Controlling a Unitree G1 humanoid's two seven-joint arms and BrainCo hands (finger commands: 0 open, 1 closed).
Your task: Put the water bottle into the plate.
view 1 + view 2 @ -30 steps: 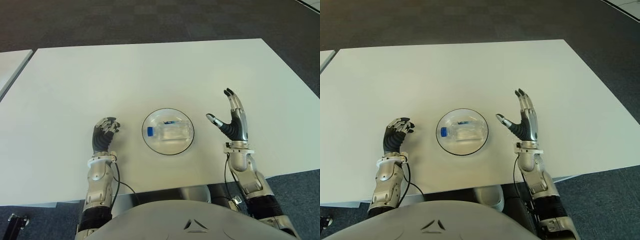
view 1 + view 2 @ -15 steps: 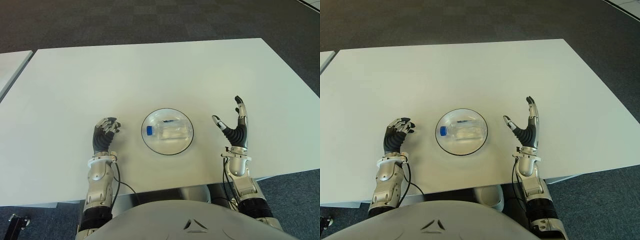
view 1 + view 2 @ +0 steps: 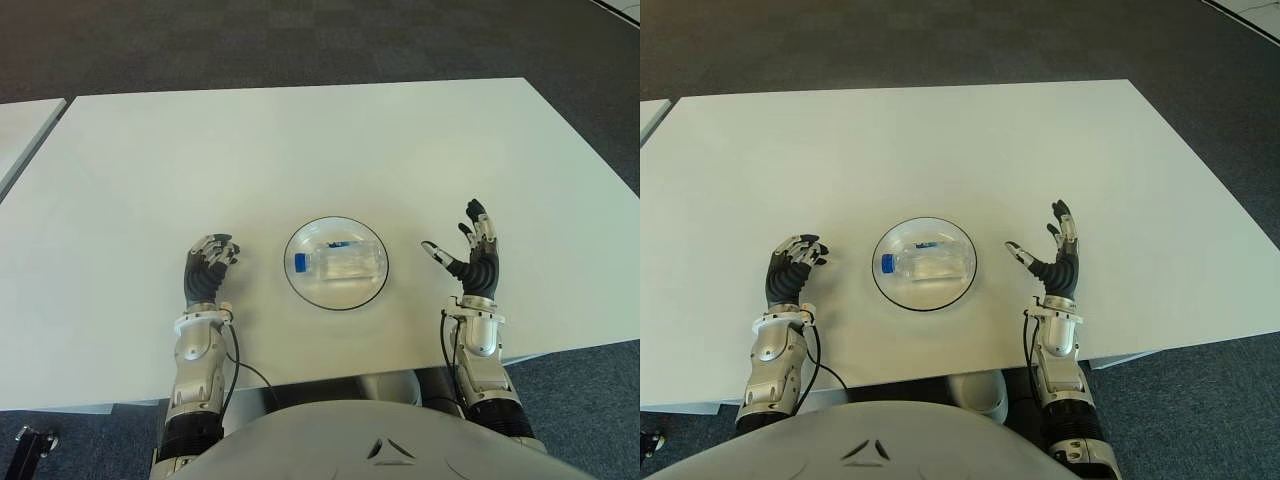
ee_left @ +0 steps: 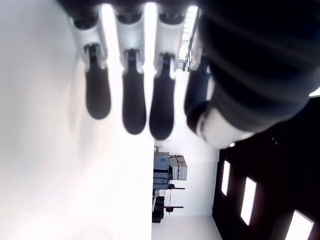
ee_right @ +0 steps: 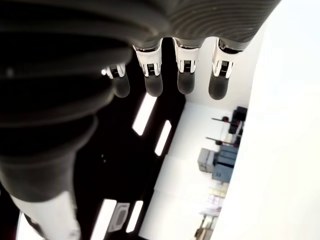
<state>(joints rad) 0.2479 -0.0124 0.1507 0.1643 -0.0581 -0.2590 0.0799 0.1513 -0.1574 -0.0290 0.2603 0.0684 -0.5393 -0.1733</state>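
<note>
A clear water bottle (image 3: 345, 263) with a blue cap (image 3: 300, 263) lies on its side inside the round glass plate (image 3: 340, 298), cap pointing to my left. The plate sits on the white table (image 3: 300, 150), near its front edge. My right hand (image 3: 455, 240) is raised to the right of the plate, apart from it, fingers spread and holding nothing. My left hand (image 3: 210, 262) shows to the left of the plate, fingers curled with nothing in them. In the wrist views, the left fingers (image 4: 132, 95) and the right fingers (image 5: 186, 75) hold nothing.
The corner of a second white table (image 3: 25, 125) shows at the far left. Dark carpet (image 3: 300, 40) lies beyond the table's far edge and off its right side.
My right hand has drawn back from beside the plate toward the table's front edge and sunk lower, its fingers a little more bent. Bottle, plate and left hand have stayed put.
</note>
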